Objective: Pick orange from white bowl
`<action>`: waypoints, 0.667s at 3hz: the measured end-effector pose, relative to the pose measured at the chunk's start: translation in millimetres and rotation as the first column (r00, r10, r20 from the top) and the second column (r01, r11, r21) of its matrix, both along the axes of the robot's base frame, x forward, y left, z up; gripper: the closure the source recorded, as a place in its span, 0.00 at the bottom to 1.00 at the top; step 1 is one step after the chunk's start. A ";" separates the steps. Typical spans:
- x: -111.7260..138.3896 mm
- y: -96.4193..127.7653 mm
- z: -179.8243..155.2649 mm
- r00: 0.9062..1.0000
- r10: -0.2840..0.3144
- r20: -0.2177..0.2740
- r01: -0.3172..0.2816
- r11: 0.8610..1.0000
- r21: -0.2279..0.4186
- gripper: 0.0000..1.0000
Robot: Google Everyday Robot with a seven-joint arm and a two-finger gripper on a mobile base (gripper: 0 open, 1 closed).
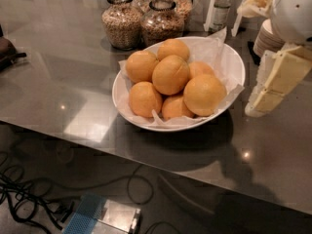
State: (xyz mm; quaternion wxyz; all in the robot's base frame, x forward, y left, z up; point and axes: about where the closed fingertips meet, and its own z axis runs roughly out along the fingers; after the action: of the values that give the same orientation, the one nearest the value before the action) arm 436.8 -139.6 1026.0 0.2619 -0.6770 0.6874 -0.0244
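The orange (204,94) you were after was round, with a smooth, matte yellow-orange peel, and was among the larger fruits in the pile. It sat in the white bowl (235,57) on the side nearest your gripper (275,82), resting on crinkled white paper (214,40) and pressed against the other oranges (170,74). Seven fruits showed in all. One sat on top at the middle, and the rest ringed it.

Much of your gripper was cut off by the picture's right edge. Only a white rounded body and two cream-yellow padded fingers showed, slanting down toward the bowl. The gripper was spread wide, and the cream shape (258,1) above the stack of saucers (265,35) was one of its fingers. The saucers were half hidden behind the gripper.

The gripper's lower end hung just beside the bowl's rim, over the grey table (58,82), apart from the orange and seemingly not touching the bowl. Beyond the bowl from the gripper stood two glass jars (122,21) of grain.
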 end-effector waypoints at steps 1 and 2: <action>-9.1 54.9 20.3 0.989 0.148 0.007 -0.148 0.988 0.050 0.00; -6.4 99.2 15.2 0.976 0.212 -0.047 -0.208 0.975 0.076 0.00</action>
State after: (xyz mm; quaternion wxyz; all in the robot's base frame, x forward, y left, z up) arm 430.4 -40.4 1041.2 0.2679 -0.7365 0.6193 0.0463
